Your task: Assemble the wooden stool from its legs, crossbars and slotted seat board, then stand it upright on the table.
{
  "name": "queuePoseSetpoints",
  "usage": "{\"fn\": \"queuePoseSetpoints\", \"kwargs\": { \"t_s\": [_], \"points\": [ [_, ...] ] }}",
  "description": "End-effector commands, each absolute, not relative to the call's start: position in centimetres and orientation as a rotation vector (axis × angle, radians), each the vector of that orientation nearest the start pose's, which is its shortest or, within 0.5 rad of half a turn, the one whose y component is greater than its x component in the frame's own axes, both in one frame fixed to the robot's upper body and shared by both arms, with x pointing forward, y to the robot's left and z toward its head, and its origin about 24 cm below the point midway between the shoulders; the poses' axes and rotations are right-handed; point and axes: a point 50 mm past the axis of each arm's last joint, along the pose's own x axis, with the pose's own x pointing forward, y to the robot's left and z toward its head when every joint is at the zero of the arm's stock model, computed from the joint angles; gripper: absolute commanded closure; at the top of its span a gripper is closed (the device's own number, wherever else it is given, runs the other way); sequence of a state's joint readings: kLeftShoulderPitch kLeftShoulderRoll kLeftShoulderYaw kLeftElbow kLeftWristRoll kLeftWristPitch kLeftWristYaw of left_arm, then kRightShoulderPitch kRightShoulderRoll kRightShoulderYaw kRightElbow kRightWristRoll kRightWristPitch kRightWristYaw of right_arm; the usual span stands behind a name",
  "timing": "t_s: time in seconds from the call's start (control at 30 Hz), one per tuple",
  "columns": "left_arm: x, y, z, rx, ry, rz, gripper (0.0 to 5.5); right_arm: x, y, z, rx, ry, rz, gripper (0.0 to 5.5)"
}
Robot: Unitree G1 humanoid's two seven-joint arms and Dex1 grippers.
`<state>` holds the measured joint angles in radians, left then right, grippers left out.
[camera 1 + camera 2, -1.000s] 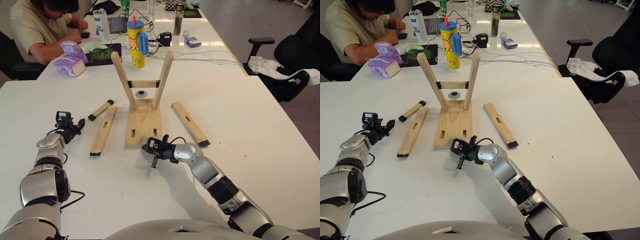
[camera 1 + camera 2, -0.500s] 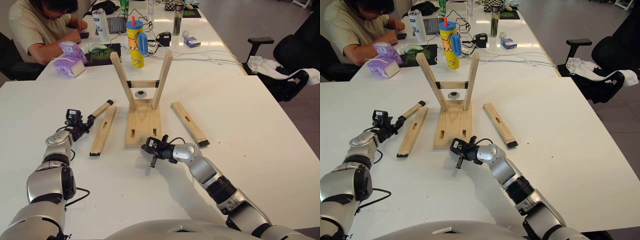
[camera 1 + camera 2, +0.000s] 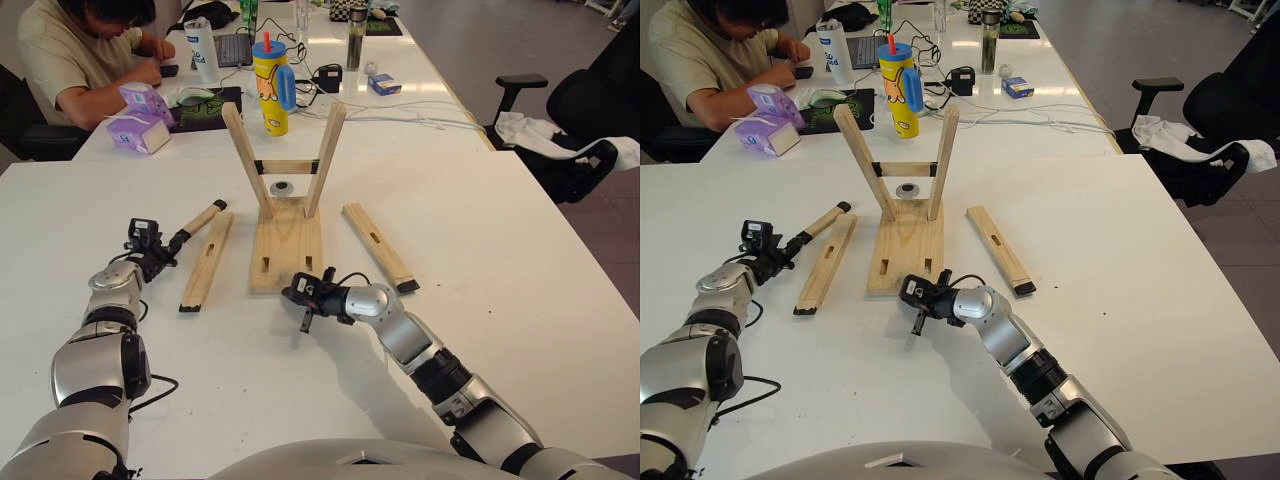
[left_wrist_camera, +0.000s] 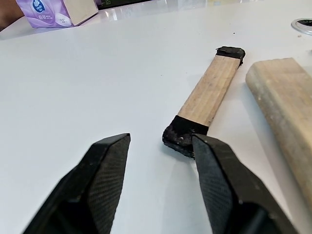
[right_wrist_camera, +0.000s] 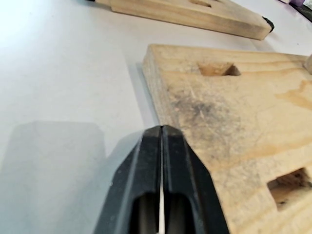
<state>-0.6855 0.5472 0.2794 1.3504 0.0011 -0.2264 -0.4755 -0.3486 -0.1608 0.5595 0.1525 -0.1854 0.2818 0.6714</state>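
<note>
Flat pale wooden slotted seat board (image 3: pixel 285 250) lies on the white surface (image 3: pixel 500 250), about mid-scene. Two pale wooden legs stand in its far slots, splayed into a V: left upright leg (image 3: pixel 247 160) and right upright leg (image 3: pixel 326 158). A short fitted crossbar (image 3: pixel 288 168) with dark ends joins them partway up. The board's two near slots show as open holes. A small round dark-and-silver disc (image 3: pixel 281 187) sits on the surface just past the board's far end, seen between the two upright legs.

A long wooden left loose leg (image 3: pixel 207 260) lies flat just left of the board, not touching it. A matching right loose leg (image 3: pixel 380 247) lies flat on the board's right side, angled outward. A short wooden loose crossbar (image 3: pixel 200 220) with black-capped ends lies further left, beside the left loose leg's far end.

Left pincer (image 3: pixel 165 248) sits low over the surface at the loose crossbar's near end. Its fingers (image 4: pixel 109 165) are spread, and the black cap is right by one fingertip; contact cannot be told.

Right pincer (image 3: pixel 306 318) is at the board's near edge, pointing down at the surface. Its fingers (image 5: pixel 146 161) are pressed together on nothing, tip just beside the middle of the board's near edge.

On the far surface are a yellow cup with a blue handle (image 3: pixel 271 85) and purple tissue boxes (image 3: pixel 140 118).
</note>
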Motion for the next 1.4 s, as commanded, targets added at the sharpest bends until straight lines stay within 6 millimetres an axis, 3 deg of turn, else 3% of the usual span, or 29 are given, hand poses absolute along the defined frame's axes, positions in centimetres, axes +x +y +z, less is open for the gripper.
{"fn": "queuePoseSetpoints", "kwargs": {
  "t_s": [0.03,0.4,1.2,1.4],
  "points": [
    [31.3,32.8,3.1,0.137,0.399,0.004,3.13,26.4,-2.8,4.0,-0.544,0.241,1.164,5.50],
    [31.0,33.2,3.1,0.122,0.383,0.025,3.13,26.7,-3.0,4.1,-0.564,0.241,1.172,5.50],
    [32.2,31.6,3.6,0.118,0.346,-0.046,3.13,26.8,-2.7,4.1,-0.579,0.225,1.187,5.50],
    [31.5,32.1,2.8,0.081,0.381,-0.023,3.13,26.8,-2.6,4.2,-0.591,0.217,1.206,5.50]
  ]
}}
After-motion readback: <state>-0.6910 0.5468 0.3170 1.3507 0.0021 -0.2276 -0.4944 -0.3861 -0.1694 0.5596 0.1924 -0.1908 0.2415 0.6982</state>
